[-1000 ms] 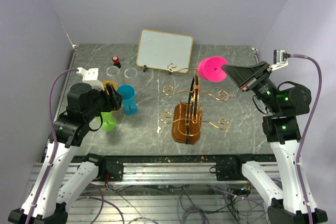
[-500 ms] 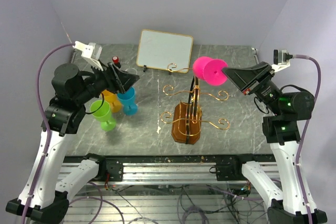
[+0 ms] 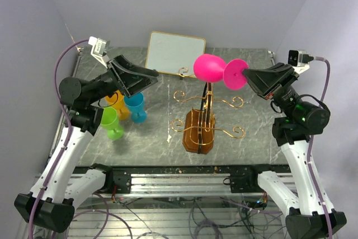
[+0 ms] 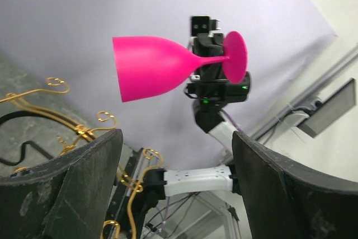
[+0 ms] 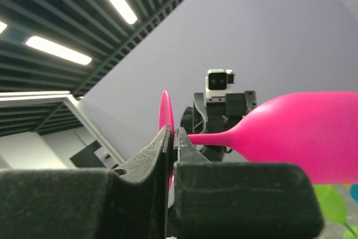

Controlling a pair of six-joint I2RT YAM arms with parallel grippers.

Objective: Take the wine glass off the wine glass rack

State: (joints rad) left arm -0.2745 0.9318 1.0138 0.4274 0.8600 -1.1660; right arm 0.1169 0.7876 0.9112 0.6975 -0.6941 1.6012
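Note:
The pink wine glass [image 3: 210, 68] lies sideways in the air above the wine glass rack [image 3: 199, 130], a brown violin-shaped stand with gold wire arms. The glass is clear of the wires. My right gripper [image 3: 247, 74] is shut on the edge of the glass's round foot [image 5: 165, 117], with the bowl [image 5: 305, 138] pointing left. My left gripper [image 3: 154, 78] is raised, open and empty, left of the bowl and pointing at it. The left wrist view shows the glass [image 4: 151, 68] beyond my open fingers [image 4: 78, 194], with gold rack scrolls [image 4: 84, 132] below.
A white framed board [image 3: 176, 53] leans at the back behind the rack. Green [image 3: 112, 122], orange [image 3: 119, 104] and blue [image 3: 136, 106] cups stand together under my left arm. The pale lavender walls close in at both sides.
My right gripper has tilted the glass a little and lifted it higher above the rack. My left arm has risen from the cups and swung toward the glass.

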